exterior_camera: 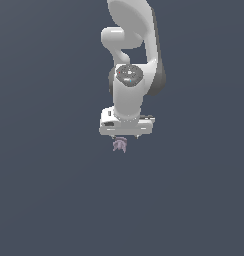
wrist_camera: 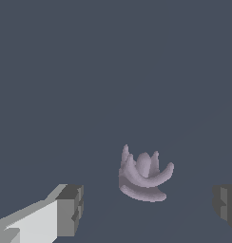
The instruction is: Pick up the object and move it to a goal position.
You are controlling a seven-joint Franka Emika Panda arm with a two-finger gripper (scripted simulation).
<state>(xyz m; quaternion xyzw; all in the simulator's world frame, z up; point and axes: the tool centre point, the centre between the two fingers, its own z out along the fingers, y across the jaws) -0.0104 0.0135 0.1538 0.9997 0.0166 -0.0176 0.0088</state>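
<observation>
A white robot arm hangs down from the top of the exterior view, its wrist pointing straight at a plain, dark grey-blue floor. At its lower end sits the broad white gripper, of which only the short tips peek out under the hand body in that view.

The object is a very small pale purple thing with curved, pointed, ridged lobes, like a little claw or shell. In the exterior view it sits just below the gripper, a little toward the exterior view's left of the hand's middle, and close under the fingertips. Whether it touches them there cannot be told.

The wrist view shows it more clearly. The purple object lies on the floor between the two fingers, with its lobes curling upward. One finger, white with a grey pad, stands on one side, and the other grey pad shows at the opposite edge. The jaws are spread wide, with open floor on both sides of the object, so neither pad touches it. The object is nearer the middle of the gap than either pad.
</observation>
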